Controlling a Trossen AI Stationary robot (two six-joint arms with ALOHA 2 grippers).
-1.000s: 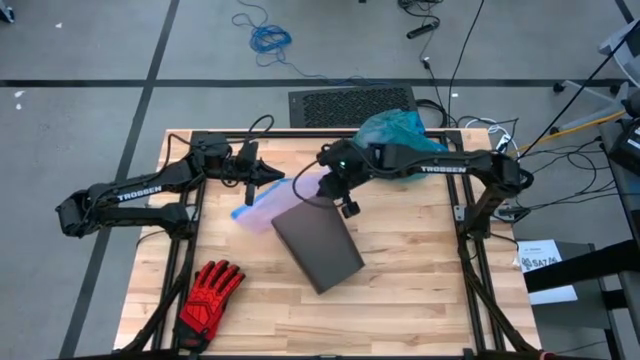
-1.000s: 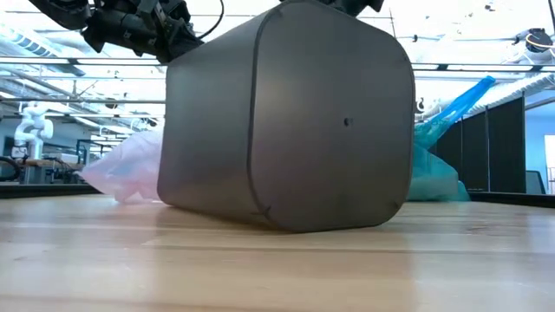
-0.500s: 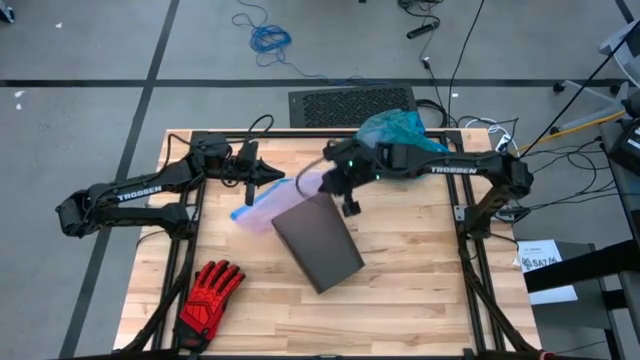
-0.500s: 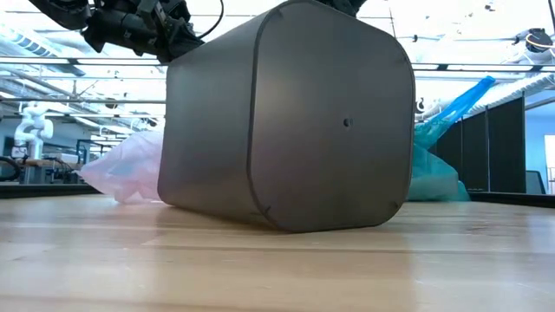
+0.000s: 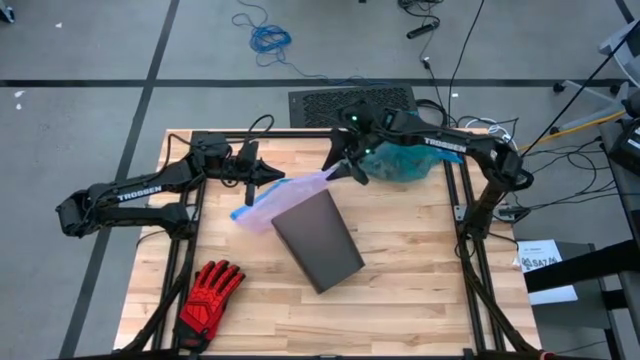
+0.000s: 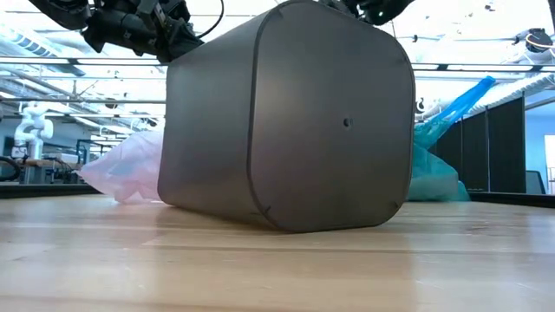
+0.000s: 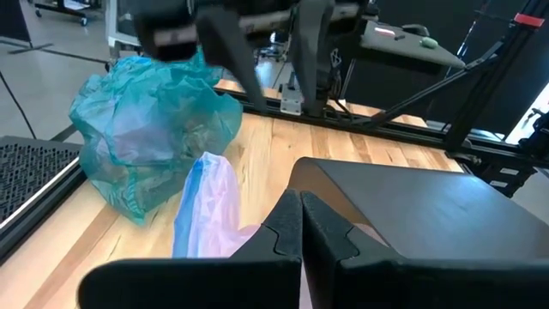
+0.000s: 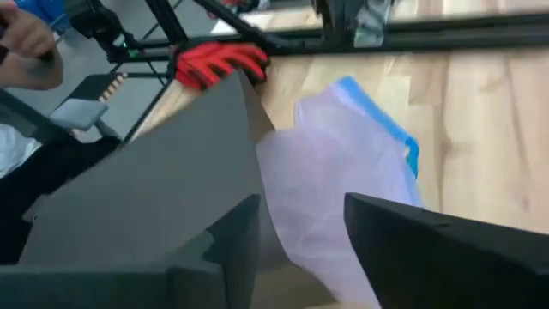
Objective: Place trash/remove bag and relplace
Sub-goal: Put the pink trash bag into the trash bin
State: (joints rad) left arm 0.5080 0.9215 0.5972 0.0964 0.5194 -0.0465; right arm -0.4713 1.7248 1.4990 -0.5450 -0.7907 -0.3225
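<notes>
Lying on its side mid-tabletop (image 5: 400, 260), the grey bin (image 5: 318, 240) has a lilac bag (image 5: 283, 195) spilling from its mouth. The teal bag (image 5: 400, 160) sits bunched at the far edge, well apart from the bin. Right tool (image 5: 352, 170) hangs beside it, fingers apart and empty. Left tool (image 5: 262, 175) is pressed together above the lilac bag. A red glove (image 5: 208, 292) lies near the front corner.

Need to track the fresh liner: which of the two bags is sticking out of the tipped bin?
The pale lilac bag with the blue rim, spilling from the bin. The teal bag sits apart, bunched at the table's far edge.
</notes>
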